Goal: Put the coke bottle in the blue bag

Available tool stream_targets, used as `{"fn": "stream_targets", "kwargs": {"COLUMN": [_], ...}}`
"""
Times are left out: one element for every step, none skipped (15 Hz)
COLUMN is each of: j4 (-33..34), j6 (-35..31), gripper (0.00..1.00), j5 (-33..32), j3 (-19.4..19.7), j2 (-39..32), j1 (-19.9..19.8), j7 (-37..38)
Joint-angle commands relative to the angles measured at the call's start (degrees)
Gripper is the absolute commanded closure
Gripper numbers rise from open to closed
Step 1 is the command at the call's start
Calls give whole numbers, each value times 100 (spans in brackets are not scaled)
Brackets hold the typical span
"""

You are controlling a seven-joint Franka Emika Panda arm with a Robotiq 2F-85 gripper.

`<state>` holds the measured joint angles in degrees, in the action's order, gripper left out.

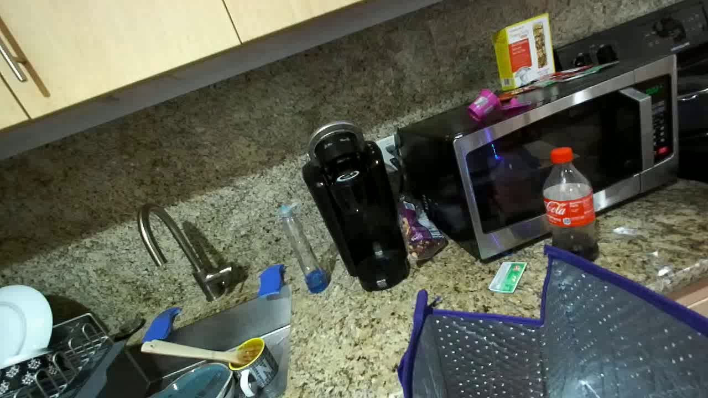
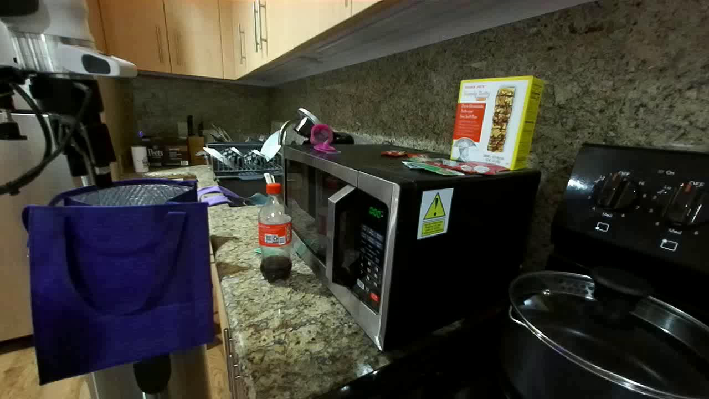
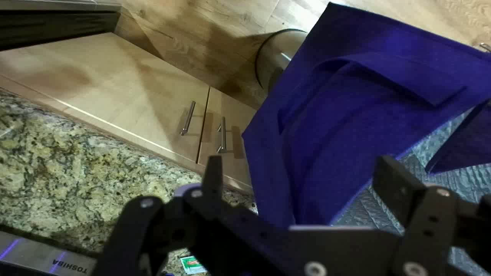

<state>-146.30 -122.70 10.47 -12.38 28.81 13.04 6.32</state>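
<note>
Coke bottle (image 2: 275, 231) upright on tabletop (image 2: 299, 332), nr the microwave (image 2: 460, 260); tool (image 3: 303, 174) spread wide rn, nr top of blue bag (image 2: 122, 260)

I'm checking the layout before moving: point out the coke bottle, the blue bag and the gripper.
Coke bottle (image 1: 569, 210), in an exterior view: on its red label.
Blue bag (image 2: 123, 255), in an exterior view: on its outer wall.
Gripper (image 3: 300, 170), in the wrist view: midway between its fingertips.
</note>
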Motion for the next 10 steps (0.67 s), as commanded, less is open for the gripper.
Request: {"fn": "stream_targets", "kwargs": {"j4": [9, 129, 234, 405, 569, 778, 941, 1219, 1414, 1714], "j6": [11, 75, 152, 289, 362, 390, 395, 368, 375, 319], "gripper": [0, 0, 0, 0, 0, 0, 0, 0, 0, 0], "j5": [-11, -113, -220, -398, -527, -674, -714, -793, -968, -1186], "j3": [15, 26, 21, 3, 13, 16, 56, 57, 17, -23], "j2": [-3, -91, -163, -277, -394, -565, -702, -976, -1146, -1471], "j1": [17, -34, -89, -183, -254, -338, -358, -441, -535, -685], "j7": [9, -30, -3, 74, 108, 123, 48, 122, 271, 556]}}
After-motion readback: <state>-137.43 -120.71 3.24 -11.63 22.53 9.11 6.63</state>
